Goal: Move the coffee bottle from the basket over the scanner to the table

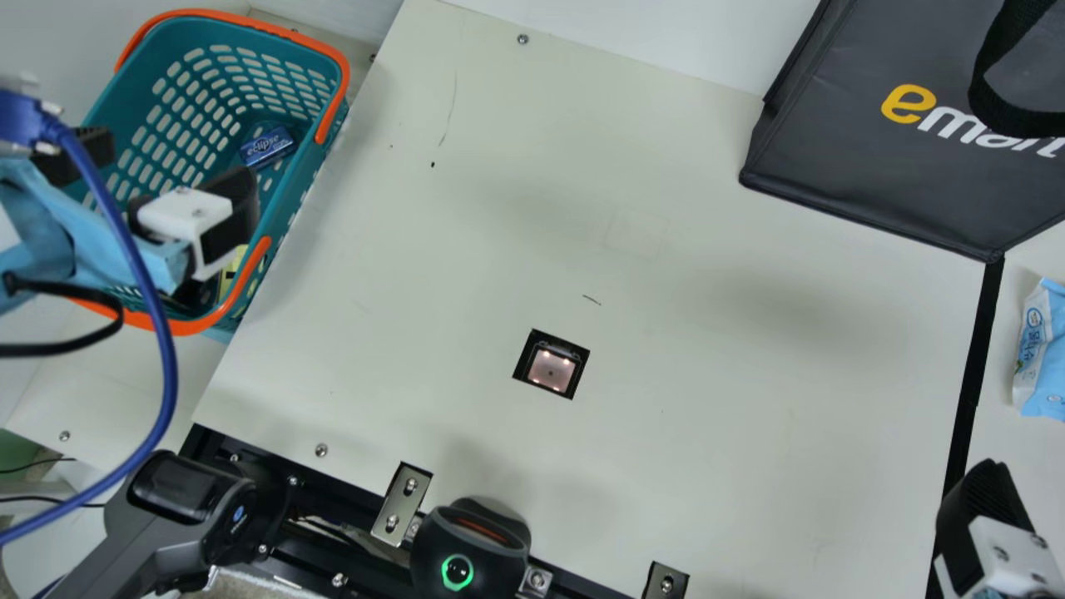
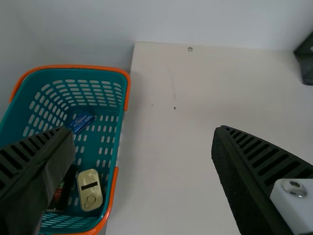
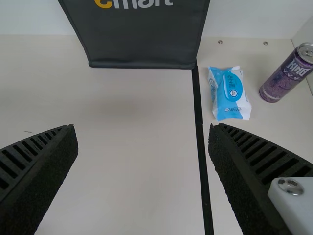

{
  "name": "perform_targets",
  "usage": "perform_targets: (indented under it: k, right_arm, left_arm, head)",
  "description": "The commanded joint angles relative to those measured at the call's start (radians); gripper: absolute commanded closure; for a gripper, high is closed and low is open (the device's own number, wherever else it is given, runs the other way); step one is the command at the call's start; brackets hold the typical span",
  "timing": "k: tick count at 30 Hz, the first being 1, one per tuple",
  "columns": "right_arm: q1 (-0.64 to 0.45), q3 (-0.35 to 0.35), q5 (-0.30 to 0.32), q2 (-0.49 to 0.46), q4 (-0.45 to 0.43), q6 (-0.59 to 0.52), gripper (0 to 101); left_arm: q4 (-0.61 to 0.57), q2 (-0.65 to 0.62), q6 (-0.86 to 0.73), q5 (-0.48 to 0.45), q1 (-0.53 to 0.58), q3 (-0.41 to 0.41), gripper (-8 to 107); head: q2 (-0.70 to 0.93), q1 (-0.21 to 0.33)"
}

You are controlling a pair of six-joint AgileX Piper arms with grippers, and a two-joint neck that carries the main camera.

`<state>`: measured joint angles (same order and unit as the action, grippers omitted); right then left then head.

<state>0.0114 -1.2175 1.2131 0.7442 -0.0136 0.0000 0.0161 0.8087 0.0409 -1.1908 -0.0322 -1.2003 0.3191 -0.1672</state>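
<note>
The coffee bottle looks to be the dark thing [image 2: 60, 193] low in the basket [image 1: 129, 112], at the far left of the main view. The left wrist view shows part of it, tucked behind one side of the jaws. It lies just beside a gold tin [image 2: 90, 190], and a small blue box [image 2: 81, 121] sits in there too. The left gripper [image 2: 144, 133] is up over the basket with its jaws wide apart and nothing in them. So I think the job now is to reach in and grab the bottle. Next, the jaws should line up with it, go down and squeeze it, but not the tin. They could bump the basket's side, so it should come up high before it goes sideways.

Then it has to pass over the scanner [image 1: 551, 368], the little lit window in the middle of the desk [image 1: 707, 374]. I guess its code should face down there. After that it can be put down on the desk, short of the dark bag [image 1: 840, 158]. Farthest right, the right gripper [image 3: 142, 129] is above the desk, and its jaws are apart and hold nothing. I don't think it has to help.
</note>
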Motion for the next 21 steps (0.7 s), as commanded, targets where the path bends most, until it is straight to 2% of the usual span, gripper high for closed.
perform_targets:
  k: [1, 9, 16, 21]
  right_arm:
    - [0.0, 0.0, 0.0, 0.0, 0.0, 0.0, 6]
    - [0.0, 0.0, 0.001, 0.0, 0.0, 0.0, 6]
    - [0.0, 0.0, 0.001, 0.0, 0.0, 0.0, 6]
    - [0.0, 0.0, 0.001, 0.0, 0.0, 0.0, 6]
  left_arm:
    - [0.016, 0.032, 0.02, 0.014, -0.029, 0.002, 9]
    - [0.027, 0.171, 0.03, 0.066, -0.196, -0.009, 9]
    - [-0.048, 0.295, -0.099, 0.104, -0.4, -0.046, 9]
    - [-0.104, 0.373, -0.238, 0.137, -0.508, -0.064, 9]
  head:
    - [0.002, 0.029]
    - [0.002, 0.029]
    - [0.002, 0.029]
    - [0.002, 0.029]
